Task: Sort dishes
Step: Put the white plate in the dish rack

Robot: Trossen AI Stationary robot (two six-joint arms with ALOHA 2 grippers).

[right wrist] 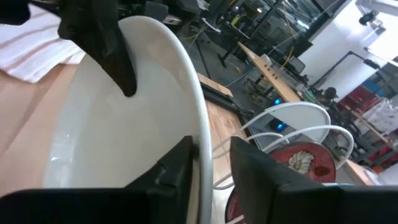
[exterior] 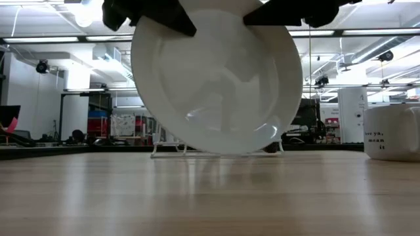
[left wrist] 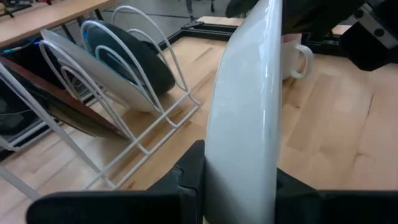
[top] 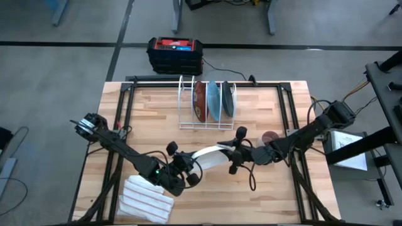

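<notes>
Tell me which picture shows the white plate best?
The low view: the white plate faces the camera, nearly whole. The high view shows it as a slanted sliver between both grippers; the wrist views show only part of it, close up.

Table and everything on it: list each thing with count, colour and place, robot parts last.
white plate: one, white, held on edge above the table's front middle.
racked dishes: three, red, light blue, dark blue-grey, upright in the rack.
rack: one, white wire, table's back middle.
mug: one, pale, right of centre.
cloth: one, white striped, front left.
black box: one, behind the table.
left gripper: shut on the plate's left edge.
right gripper: opening at its right edge.
</notes>
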